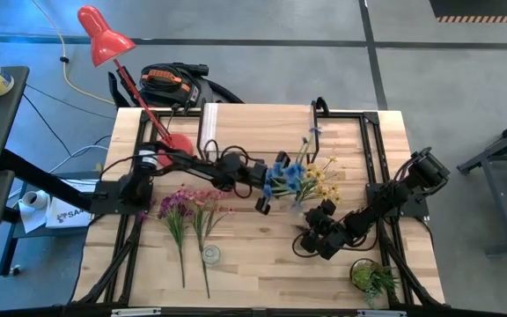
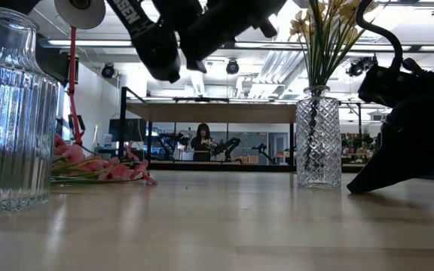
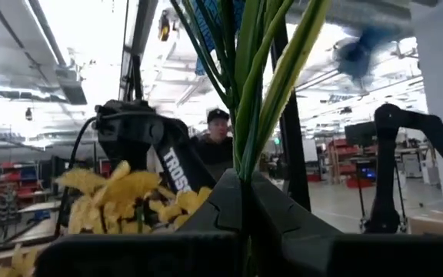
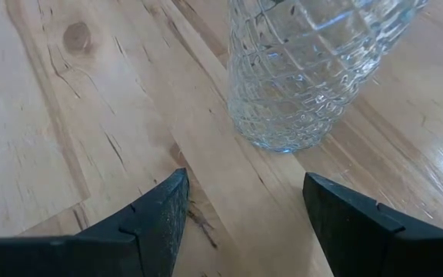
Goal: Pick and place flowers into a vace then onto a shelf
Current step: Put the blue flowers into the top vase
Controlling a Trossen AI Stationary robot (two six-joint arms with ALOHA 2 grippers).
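Observation:
My left gripper (image 1: 266, 190) is shut on the blue flower sprig (image 1: 285, 174) and holds it above mid-table, just left of the diamond-cut glass vase (image 2: 319, 139). The yellow flowers (image 1: 326, 181) stand in that vase, stems down in it. The purple flowers (image 1: 172, 211) and pink flowers (image 1: 206, 210) lie flat on the table at the left. My right gripper (image 4: 244, 208) is open and empty, low over the table on the near side of the vase (image 4: 314, 69). The shelf (image 2: 209, 113) stands at the table's far side. My left gripper pinches the blue sprig's bunch of green stems (image 3: 244, 154) between its two fingers. The stems run on straight past the fingertips, with a blue bloom (image 3: 360, 54) farther out. The sprig is lifted clear of the table.
A ribbed glass vase (image 2: 10, 113) stands near the front left, with its mouth showing in the high view (image 1: 211, 255). A small potted plant (image 1: 372, 277) sits at the front right. A red desk lamp (image 1: 104, 35) leans over the far left corner. A person (image 2: 202, 139) stands far behind the table.

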